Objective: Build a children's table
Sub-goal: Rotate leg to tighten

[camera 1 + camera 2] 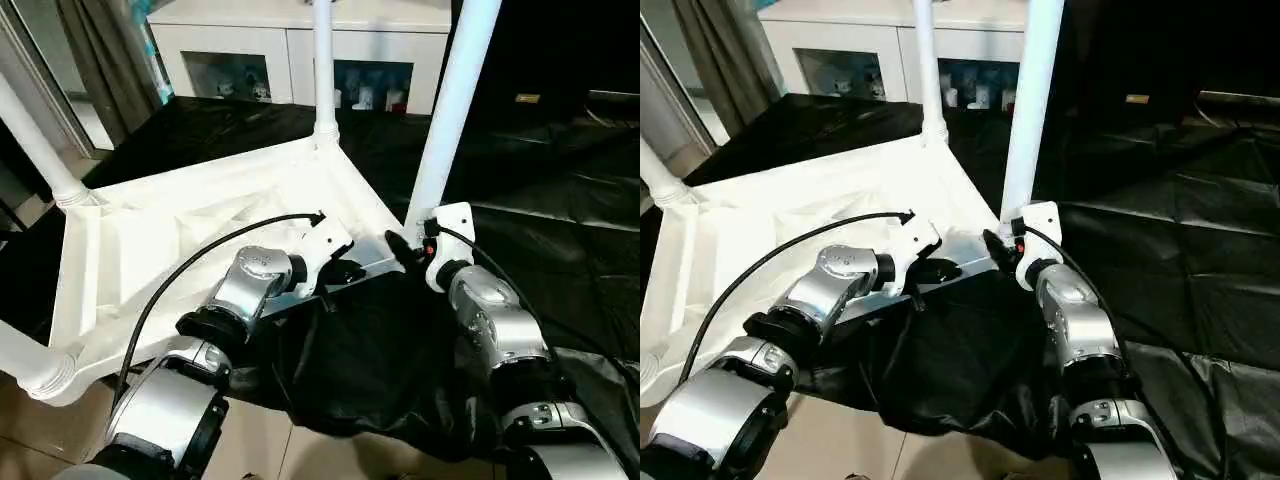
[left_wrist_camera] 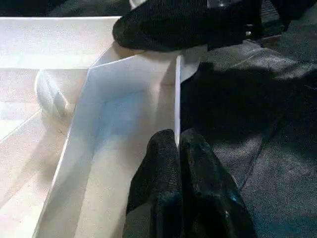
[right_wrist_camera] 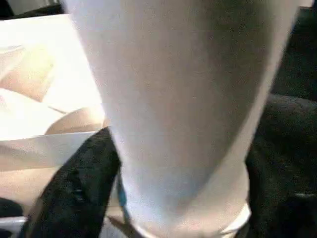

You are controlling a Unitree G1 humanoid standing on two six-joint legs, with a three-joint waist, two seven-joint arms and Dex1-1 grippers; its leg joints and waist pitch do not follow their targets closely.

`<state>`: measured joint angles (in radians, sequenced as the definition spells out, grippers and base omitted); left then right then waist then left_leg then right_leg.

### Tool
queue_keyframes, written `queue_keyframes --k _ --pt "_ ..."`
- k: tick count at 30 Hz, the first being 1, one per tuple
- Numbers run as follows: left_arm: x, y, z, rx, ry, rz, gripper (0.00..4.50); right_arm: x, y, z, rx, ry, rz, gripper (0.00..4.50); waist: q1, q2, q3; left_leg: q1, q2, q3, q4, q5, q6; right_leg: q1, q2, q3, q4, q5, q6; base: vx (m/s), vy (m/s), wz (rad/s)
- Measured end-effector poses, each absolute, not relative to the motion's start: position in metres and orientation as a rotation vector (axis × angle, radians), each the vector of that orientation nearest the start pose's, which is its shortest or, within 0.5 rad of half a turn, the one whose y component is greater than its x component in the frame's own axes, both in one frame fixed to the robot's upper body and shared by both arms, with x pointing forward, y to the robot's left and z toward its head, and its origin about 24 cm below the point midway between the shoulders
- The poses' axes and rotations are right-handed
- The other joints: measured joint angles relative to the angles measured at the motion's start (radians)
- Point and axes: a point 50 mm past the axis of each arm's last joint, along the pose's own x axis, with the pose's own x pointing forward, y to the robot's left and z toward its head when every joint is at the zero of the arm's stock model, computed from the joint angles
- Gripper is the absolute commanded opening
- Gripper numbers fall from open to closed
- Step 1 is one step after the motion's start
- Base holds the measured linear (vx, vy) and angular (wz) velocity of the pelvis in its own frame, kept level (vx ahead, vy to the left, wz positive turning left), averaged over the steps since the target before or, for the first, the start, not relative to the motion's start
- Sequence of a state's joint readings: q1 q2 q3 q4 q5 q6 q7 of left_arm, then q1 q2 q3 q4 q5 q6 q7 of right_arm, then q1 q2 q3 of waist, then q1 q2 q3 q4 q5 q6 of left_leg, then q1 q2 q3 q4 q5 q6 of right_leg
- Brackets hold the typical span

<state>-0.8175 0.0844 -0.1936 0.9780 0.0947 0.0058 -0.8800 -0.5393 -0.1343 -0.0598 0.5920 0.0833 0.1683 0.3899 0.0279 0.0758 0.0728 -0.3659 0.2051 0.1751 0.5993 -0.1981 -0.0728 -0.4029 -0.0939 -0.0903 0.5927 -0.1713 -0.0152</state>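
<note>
The white table top point(image 1: 150, 230) lies upside down on a black cloth, ribbed side up. Its legs stand upright in the corner sockets: one at the far corner point(image 1: 323, 60), one at the left point(image 1: 35, 150), one at the near left point(image 1: 25, 365). Another leg point(image 1: 450, 110) rises at the near right corner. My left gripper point(image 2: 177, 141) is shut on the thin rim of the table top near that corner. My right gripper point(image 1: 410, 245) sits around this leg's foot point(image 3: 183, 99), and a black finger point(image 3: 74, 188) lies against the tube.
A white cabinet point(image 1: 300, 40) with glass doors stands behind the table. The black cloth point(image 1: 560, 200) covers the floor to the right and hangs bunched between my forearms. A curtain point(image 1: 100, 60) hangs at the far left. Bare tiles point(image 1: 260, 440) lie close in front.
</note>
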Motion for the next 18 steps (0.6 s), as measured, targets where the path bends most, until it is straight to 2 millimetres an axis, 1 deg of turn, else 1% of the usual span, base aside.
queue_keyframes --k 1,5,7,9,11,12,13,18 --pt "0.35 0.065 0.054 0.308 0.343 -1.133 0.0 0.345 -0.144 0.049 -0.008 0.234 0.424 3.84 -0.001 0.0 0.0 0.0 0.0 0.0 0.0 0.0 0.0 0.0 0.0 0.0 0.0 0.0 0.0 0.0 0.0 0.0" --pt "0.35 0.07 0.054 0.316 0.347 -1.16 0.0 0.342 -0.145 0.049 -0.038 0.23 0.492 3.84 -0.003 0.0 0.0 0.0 0.0 0.0 -0.004 0.0 0.0 0.0 0.0 -0.001 0.001 0.002 -0.003 0.0 0.0 0.0" --pt "0.346 0.081 0.054 0.342 0.346 -1.226 0.0 0.332 -0.151 0.05 -0.083 0.234 0.624 3.84 -0.003 0.0 0.0 0.0 0.001 -0.001 -0.006 0.0 0.001 -0.001 0.001 -0.002 0.0 0.001 -0.001 0.0 0.0 0.0" --pt "0.342 0.089 0.055 0.35 0.345 -1.291 0.0 0.324 -0.155 0.051 -0.103 0.24 0.735 3.84 0.0 0.001 0.0 0.0 0.002 -0.002 -0.007 0.003 0.005 -0.001 0.002 -0.003 0.001 -0.001 0.001 0.0 0.0 0.0" --pt "0.339 0.092 0.056 0.355 0.347 -1.344 0.0 0.32 -0.157 0.054 -0.125 0.249 0.815 3.84 0.004 0.001 0.0 -0.002 0.002 -0.001 -0.008 0.003 0.005 -0.003 0.002 -0.003 0.0 -0.002 0.0 0.0 0.0 0.0" --pt "0.337 0.094 0.056 0.361 0.347 -1.385 0.0 0.315 -0.16 0.055 -0.137 0.256 0.874 3.84 0.01 0.001 0.0 -0.002 0.002 -0.001 -0.007 0.003 0.005 -0.003 0.002 -0.003 0.0 -0.003 0.0 0.0 0.0 0.0" --pt "0.335 0.097 0.056 0.364 0.351 -1.407 0.0 0.311 -0.161 0.056 -0.146 0.264 0.922 3.84 0.011 0.001 0.0 -0.002 0.002 -0.001 -0.007 0.003 0.006 -0.003 0.001 -0.003 0.0 -0.004 0.0 0.0 0.0 0.0" --pt "0.329 0.108 0.059 0.355 0.363 -1.502 0.0 0.297 -0.169 0.062 -0.174 0.285 1.077 3.84 0.018 0.001 0.0 -0.004 0.001 0.001 -0.005 0.003 0.006 -0.004 0.0 -0.003 -0.004 -0.004 0.0 0.0 0.0 0.0"
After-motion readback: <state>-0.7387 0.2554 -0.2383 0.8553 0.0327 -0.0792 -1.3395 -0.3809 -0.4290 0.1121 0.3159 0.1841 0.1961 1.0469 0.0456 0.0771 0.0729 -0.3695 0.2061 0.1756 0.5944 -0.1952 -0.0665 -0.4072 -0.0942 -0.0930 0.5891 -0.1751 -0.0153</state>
